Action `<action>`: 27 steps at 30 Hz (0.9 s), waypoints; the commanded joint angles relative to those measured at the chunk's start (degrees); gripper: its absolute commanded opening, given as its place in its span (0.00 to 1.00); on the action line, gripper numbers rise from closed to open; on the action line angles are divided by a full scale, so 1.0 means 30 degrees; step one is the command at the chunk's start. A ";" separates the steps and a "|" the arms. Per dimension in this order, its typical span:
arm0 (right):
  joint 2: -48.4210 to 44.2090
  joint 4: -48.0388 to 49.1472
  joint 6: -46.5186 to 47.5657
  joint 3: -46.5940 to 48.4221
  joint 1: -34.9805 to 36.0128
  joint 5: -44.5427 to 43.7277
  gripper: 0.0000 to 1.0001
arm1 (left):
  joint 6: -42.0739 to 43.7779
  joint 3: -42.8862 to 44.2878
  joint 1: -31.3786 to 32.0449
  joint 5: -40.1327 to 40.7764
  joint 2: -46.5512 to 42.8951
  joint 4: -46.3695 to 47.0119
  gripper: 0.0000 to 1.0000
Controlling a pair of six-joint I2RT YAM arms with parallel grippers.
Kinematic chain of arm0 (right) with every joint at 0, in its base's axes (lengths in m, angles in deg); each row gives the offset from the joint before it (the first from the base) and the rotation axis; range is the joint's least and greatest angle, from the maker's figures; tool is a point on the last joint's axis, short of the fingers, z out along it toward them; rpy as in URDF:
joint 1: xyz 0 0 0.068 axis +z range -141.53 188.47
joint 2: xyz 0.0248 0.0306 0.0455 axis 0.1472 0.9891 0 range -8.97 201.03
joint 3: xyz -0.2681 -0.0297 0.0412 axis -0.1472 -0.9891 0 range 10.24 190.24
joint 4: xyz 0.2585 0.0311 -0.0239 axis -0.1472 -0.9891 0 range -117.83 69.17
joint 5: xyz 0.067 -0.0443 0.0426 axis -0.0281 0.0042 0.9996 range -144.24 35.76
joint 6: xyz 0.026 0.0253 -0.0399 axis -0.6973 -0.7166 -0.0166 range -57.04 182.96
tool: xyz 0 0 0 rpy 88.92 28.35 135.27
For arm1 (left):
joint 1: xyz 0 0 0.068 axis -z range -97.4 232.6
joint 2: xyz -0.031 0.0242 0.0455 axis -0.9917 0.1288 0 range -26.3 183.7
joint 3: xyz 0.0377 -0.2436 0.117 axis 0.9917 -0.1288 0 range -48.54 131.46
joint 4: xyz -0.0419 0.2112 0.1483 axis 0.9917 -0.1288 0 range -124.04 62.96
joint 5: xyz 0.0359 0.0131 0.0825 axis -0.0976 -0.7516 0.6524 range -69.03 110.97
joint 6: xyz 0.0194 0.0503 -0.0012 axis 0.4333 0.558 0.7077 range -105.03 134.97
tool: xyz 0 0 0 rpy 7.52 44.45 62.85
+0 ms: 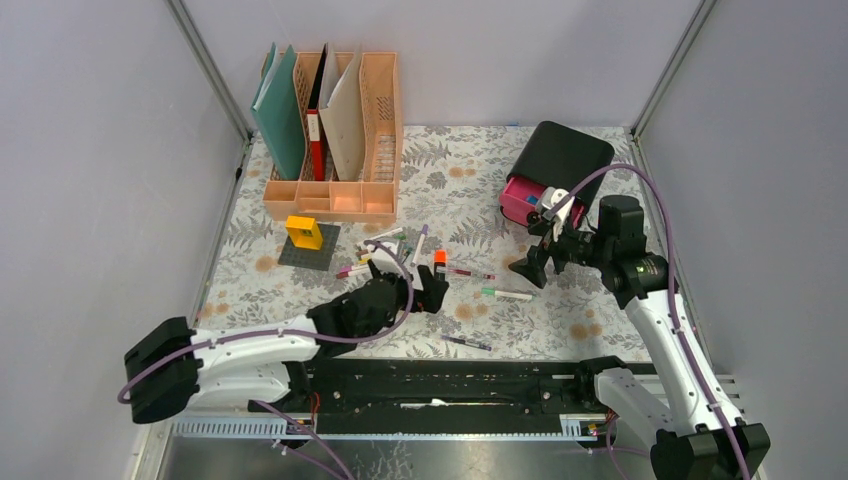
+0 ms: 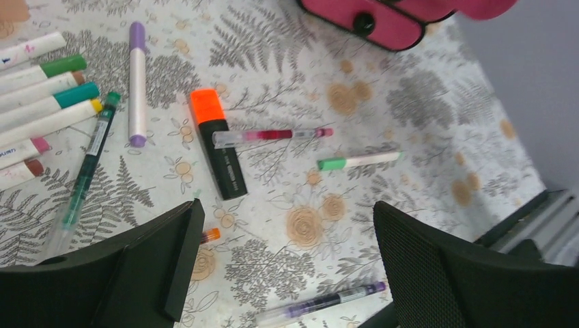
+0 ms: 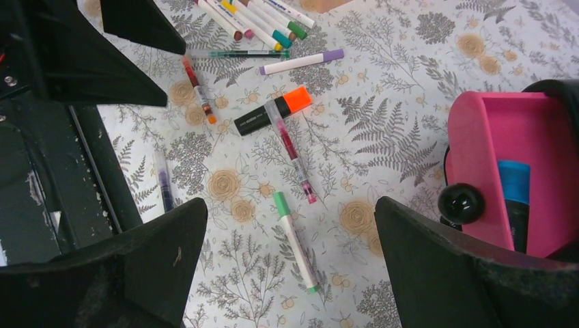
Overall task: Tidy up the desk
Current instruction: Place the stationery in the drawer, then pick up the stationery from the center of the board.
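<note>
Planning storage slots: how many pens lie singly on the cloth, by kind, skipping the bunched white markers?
Clear-barrel pens: 4
White markers lying alone: 2
Orange highlighter: 1
Total: 7

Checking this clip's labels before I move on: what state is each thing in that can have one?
Left pincer: open, empty, above the desk.
Right pincer: open, empty.
Pink drawer: pulled out, blue marker inside.
Orange highlighter: capped, lying flat.
Red pen: lying across the highlighter.
File rack: upright, folders standing in it.
</note>
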 commanded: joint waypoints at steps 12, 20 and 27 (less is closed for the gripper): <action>0.0573 0.1479 0.0208 -0.0362 -0.0040 -0.1668 1.00 | 0.0565 0.4641 -0.1628 -0.0828 0.7329 -0.1824 0.99; 0.0716 0.1479 0.0402 -0.0414 -0.0039 -0.1881 1.00 | 0.0434 0.7371 -0.2109 -0.0175 1.1257 -0.3848 0.99; 0.0694 0.1454 0.0412 -0.0427 -0.0047 -0.1884 1.00 | 0.0392 0.8107 -0.2255 0.0333 1.2950 -0.4165 0.94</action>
